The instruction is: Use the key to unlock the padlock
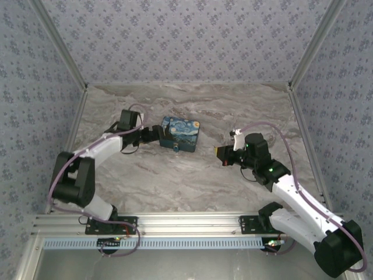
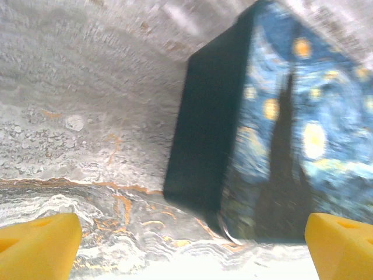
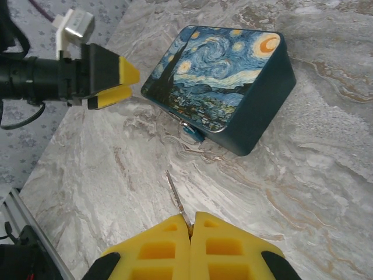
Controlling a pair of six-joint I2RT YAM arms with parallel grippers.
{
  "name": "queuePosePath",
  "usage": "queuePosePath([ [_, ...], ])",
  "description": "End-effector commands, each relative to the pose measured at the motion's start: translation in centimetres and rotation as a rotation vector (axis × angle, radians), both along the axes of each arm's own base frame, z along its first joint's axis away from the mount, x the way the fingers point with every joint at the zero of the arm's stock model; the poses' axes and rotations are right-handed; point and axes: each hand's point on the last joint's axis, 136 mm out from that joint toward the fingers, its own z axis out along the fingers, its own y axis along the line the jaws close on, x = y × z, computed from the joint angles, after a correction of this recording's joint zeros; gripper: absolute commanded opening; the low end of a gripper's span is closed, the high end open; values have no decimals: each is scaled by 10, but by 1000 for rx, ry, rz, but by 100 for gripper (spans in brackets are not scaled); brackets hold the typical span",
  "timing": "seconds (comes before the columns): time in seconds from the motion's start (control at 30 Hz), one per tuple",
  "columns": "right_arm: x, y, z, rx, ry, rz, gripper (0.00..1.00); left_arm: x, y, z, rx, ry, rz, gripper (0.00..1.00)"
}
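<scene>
The right pincer (image 3: 191, 224) is shut tight, its 2 yellow fingers pressed together on the key (image 3: 176, 199). The key's thin metal blade sticks out ahead of the tips and slants slightly toward the pincer's left. Further ahead of that blade, with bare marbled worktop (image 1: 175, 186) in between, lies the padlock (image 3: 191, 134). It is a small teal body sitting against the lower front edge of the swirl-painted tin box (image 3: 224, 81), on the side of the box that faces this pincer. The key's tip and the padlock are apart, not touching. The left pincer (image 2: 186, 251) stands wide open and holds nothing, with 1 yellow finger at each side of its wrist view. The box lies just ahead of it, offset toward its right finger, its dark short end wall turned to the pincer and its painted lid running away beyond. From the right wrist, the left pincer's tips sit just beside the box's far-left corner. Whether they touch the tin cannot be told.
</scene>
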Motion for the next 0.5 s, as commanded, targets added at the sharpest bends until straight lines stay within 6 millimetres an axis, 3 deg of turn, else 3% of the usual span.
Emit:
queuePosePath([
  [0.0,0,9,9,59,-33,33,0,-8,-12,42,-64,-217,-89,98],
  [0.1,5,22,10,104,-29,58,0,-31,-22,53,-95,-323,-159,99],
  [0.23,19,46,16,166,-24,103,0,-60,-37,54,-104,-408,-251,99],
  [0.47,61,85,12,217,19,130,0,-70,-31,40,-167,-471,-173,99],
])
